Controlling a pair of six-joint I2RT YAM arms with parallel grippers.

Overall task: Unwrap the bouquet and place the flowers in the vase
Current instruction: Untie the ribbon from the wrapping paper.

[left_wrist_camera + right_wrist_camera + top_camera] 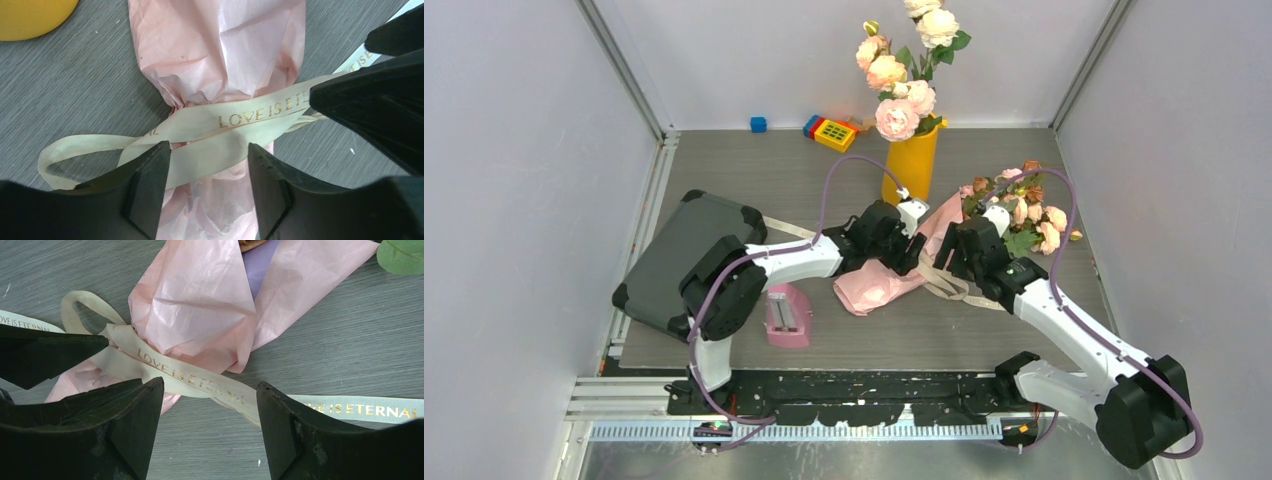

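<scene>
bouquet lying on desk just on arm side of vase, flowers spilling right of vase, left claw hovering jaws apart over beige ribbon, right claw hovering likewise, jaws apart

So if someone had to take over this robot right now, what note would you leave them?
Left gripper: open, jaws straddling the beige ribbon, gripping nothing.
Right gripper: open, poised over the same ribbon.
Bouquet: lying on the table just in front of the vase, flowers poking from its right end.
Done: nothing visible; ribbon is wrapped round the pinched pink paper.
To do: pull off ribbon, open paper, move flowers into the vase, which already holds bigger roses.
</scene>
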